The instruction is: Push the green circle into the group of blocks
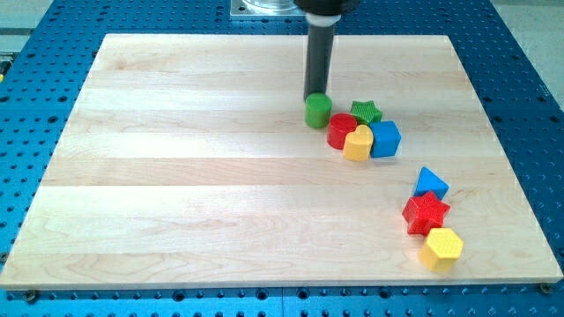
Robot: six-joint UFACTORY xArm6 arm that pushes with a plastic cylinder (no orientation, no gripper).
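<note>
A: Surface?
B: Pale wooden board (220, 176) with lengthwise grain, on a blue perforated table (26, 70).
A: Target?
B: Green circle (318, 110), a short upright cylinder with its axis vertical, so no facing direction. It looks to be touching the red block (340, 130), though the gap is hard to read.
A: Tool?
B: A plain dark rod holding nothing; my tip (315, 95) sits just behind the circle, at its top edge.
A: Group?
B: Green star (366, 111), yellow block (358, 143) and blue cube (385, 138), packed tight. Apart, lower right: blue triangle (431, 183), red star (426, 212), yellow hexagon (441, 247).
</note>
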